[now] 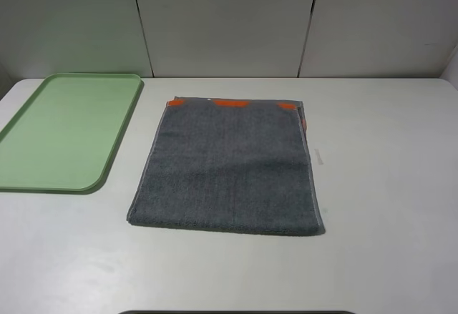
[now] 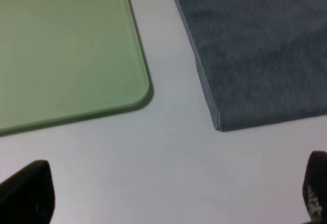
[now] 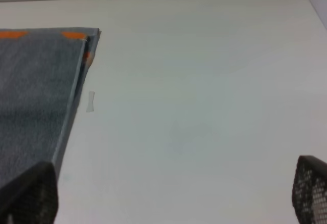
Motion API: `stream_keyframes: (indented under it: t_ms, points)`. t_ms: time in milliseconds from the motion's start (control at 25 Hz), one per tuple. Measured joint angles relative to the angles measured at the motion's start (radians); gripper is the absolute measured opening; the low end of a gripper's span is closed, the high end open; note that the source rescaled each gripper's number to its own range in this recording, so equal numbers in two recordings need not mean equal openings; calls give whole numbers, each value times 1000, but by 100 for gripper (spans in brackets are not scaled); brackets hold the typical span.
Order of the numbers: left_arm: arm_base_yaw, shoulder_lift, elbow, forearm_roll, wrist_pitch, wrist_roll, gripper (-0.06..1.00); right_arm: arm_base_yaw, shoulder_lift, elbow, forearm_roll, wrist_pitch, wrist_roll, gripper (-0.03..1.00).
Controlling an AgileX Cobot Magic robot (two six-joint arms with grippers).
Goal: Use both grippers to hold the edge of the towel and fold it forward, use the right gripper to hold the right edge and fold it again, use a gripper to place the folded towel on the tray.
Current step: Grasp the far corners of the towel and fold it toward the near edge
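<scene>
The dark grey terry-cloth towel [image 1: 229, 167] lies in the middle of the white desk [image 1: 386, 185], just right of the empty pale green plastic tray [image 1: 64, 135] and not touching it. It looks already doubled forward, with orange stripes peeking out along its far edge. The right-edge fold and the move to the tray remain. The left pincer [image 2: 171, 196] and the right pincer [image 3: 168, 193] both stand wide apart, holding nothing. No writing can be read.

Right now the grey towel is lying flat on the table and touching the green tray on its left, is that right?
Not quite. The towel does lie flat on the table with the green tray on its left, but the two are not touching: a strip of bare table runs between them. The left wrist view shows that gap most clearly.
</scene>
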Motion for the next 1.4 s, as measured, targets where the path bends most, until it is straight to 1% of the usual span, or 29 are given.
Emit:
stream_keyframes:
  t_ms: [280,400,680,840,1000,1200,1360,1400]
  points:
    - [0,0,0,0,4,8,99,0,2,0,0,0,0,100]
    - [0,38,-4,-1,13,18,99,0,45,-2,1,0,0,100]
    - [0,174,-37,-1,-20,124,99,0,179,-75,29,-48,-31,100]
    - [0,260,-61,-1,-47,189,99,0,274,-119,54,-54,-86,100]
    - [-2,348,-86,-2,-69,234,99,0,374,-155,76,-81,-171,100]
    - [-51,448,-89,-16,-136,301,99,0,486,-171,148,-112,-262,100]
    - [-97,534,-89,-19,-194,343,99,0,575,-173,214,-152,-371,100]
    - [-97,534,-89,-19,-194,343,99,0,596,-173,233,-163,-410,100]
